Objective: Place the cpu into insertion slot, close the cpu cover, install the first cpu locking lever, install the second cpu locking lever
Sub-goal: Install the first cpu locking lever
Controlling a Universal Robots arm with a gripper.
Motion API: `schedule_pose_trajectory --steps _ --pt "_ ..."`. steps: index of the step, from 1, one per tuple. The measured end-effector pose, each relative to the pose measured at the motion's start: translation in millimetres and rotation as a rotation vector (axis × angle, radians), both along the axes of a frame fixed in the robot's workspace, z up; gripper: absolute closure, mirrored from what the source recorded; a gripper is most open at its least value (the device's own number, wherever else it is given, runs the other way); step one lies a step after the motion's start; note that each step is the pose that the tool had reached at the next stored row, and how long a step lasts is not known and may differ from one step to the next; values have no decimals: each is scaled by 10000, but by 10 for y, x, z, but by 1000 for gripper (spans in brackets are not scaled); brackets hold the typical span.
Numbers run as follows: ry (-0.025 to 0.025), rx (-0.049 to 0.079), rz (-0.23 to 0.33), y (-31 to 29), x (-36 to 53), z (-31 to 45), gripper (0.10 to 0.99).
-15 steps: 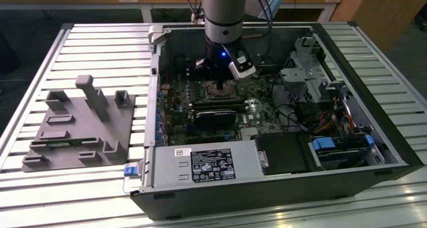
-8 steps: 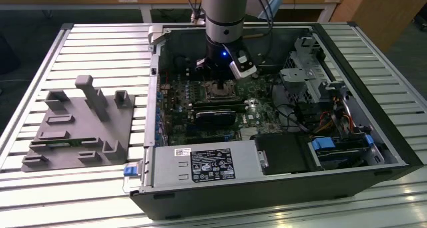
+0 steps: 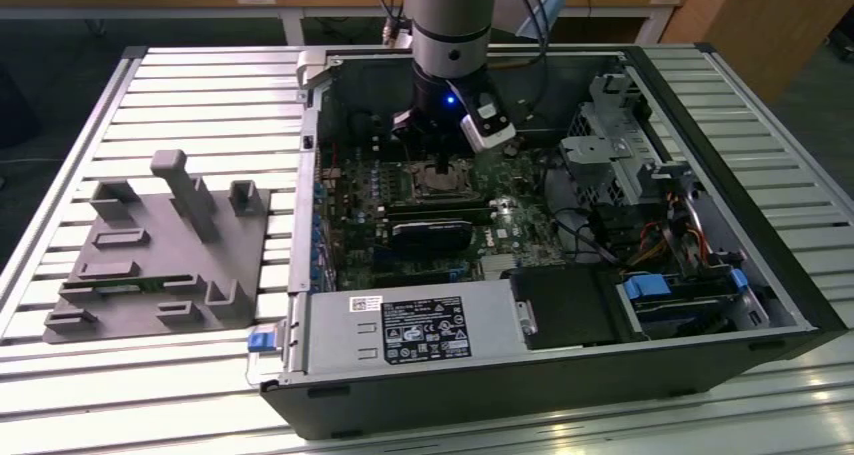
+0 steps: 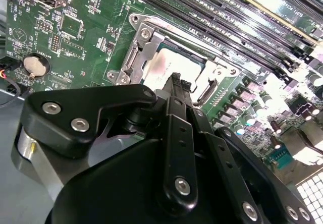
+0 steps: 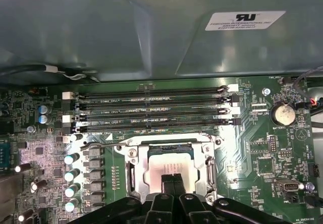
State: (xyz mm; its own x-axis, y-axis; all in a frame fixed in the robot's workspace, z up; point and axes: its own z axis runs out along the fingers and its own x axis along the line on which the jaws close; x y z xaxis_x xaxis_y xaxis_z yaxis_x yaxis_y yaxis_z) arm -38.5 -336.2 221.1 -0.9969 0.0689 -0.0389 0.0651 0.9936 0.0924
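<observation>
Exterior view's left: grey fixture on bench, well apart from case. Centre: cpu seated in slot, cover seemingly down around it. End effector fingers pinched together, gripping nothing seen, tips at cpu edge. Best done pressing straight down, no sideways drag. Capacitors, memory slots crowd socket; exterior view's right, drive cage near; free room mostly upward

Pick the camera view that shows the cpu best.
The first wrist view: the cpu faces the camera squarely, mostly uncovered. The second wrist view shows it slanted, partly behind the gripper. The exterior view shows it distant.
</observation>
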Motion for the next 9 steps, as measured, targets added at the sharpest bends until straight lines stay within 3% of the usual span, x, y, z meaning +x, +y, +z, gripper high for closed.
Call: schedule_pose_trajectory --steps 9 --pt "0 0 0 0 0 2 980"
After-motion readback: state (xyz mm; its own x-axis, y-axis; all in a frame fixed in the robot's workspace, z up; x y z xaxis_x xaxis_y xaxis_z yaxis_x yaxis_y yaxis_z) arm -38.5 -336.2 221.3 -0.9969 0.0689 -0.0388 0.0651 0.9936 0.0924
